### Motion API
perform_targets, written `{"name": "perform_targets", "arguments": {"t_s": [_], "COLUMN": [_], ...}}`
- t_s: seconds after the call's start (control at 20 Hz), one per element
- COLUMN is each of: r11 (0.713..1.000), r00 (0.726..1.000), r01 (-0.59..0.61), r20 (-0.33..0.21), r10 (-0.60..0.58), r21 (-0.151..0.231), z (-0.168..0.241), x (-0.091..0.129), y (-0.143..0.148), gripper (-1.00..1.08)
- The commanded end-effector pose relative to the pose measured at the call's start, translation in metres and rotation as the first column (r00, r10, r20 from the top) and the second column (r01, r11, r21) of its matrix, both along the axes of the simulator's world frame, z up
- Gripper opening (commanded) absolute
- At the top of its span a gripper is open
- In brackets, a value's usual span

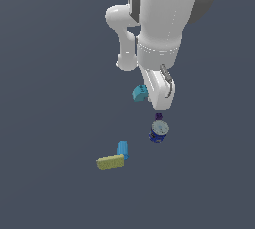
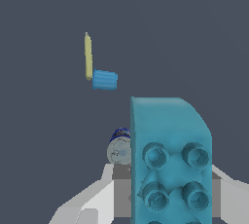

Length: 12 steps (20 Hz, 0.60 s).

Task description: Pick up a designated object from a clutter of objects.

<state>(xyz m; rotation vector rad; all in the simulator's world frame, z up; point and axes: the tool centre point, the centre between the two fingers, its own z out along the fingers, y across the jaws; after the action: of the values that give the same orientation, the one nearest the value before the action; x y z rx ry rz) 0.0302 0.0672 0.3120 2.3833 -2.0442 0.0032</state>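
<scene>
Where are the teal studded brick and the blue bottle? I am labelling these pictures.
Teal studded toy brick [image 2: 170, 169], wrist view, on its studded face.
Dark blue bottle with white round label [image 1: 159, 130], exterior view, on the label.

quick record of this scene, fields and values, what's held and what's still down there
held: teal studded brick, lifted in the pincer
pincer state: shut on the brick
on the surface: dark blue bottle, light-blue cylinder, yellow-green block
cylinder and block: touching, to the exterior view's left of the bottle
bottle: lies apart from them, below the pincer
</scene>
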Motion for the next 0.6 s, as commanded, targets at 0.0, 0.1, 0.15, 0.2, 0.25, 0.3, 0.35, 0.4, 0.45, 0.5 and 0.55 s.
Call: {"name": "perform_targets", "arguments": {"t_s": [0.0,0.1,0.15,0.2,0.25,0.3,0.35,0.4,0.45,0.5,0.55], "r11": [1.0,1.0,1.0,1.0,1.0,1.0,1.0,1.0,1.0,1.0,1.0], "r00": [1.0,1.0,1.0,1.0,1.0,1.0,1.0,1.0,1.0,1.0,1.0], "r01": [0.0,0.0,0.0,0.0,0.0,0.0,-0.001,-0.001,-0.001,-0.001,-0.001], "r20": [0.0,0.0,0.0,0.0,0.0,0.0,0.0,0.0,0.0,0.0,0.0], "r10": [0.0,0.0,0.0,0.0,0.0,0.0,0.001,0.001,0.001,0.001,0.001], "r21": [0.0,0.0,0.0,0.0,0.0,0.001,0.001,0.001,0.002,0.002,0.002], "z": [0.025,0.042,0.05,0.057,0.064,0.07,0.075,0.08,0.085,0.089,0.092], "x": [-0.002,-0.003,-0.004,-0.004,-0.004,-0.005,-0.005,-0.005,-0.005,-0.005,-0.005], "y": [0.017,0.03,0.035,0.041,0.045,0.05,0.054,0.058,0.061,0.064,0.066], "gripper": [-1.0,-1.0,-1.0,-1.0,-1.0,-1.0,-1.0,-1.0,-1.0,-1.0,-1.0]}}
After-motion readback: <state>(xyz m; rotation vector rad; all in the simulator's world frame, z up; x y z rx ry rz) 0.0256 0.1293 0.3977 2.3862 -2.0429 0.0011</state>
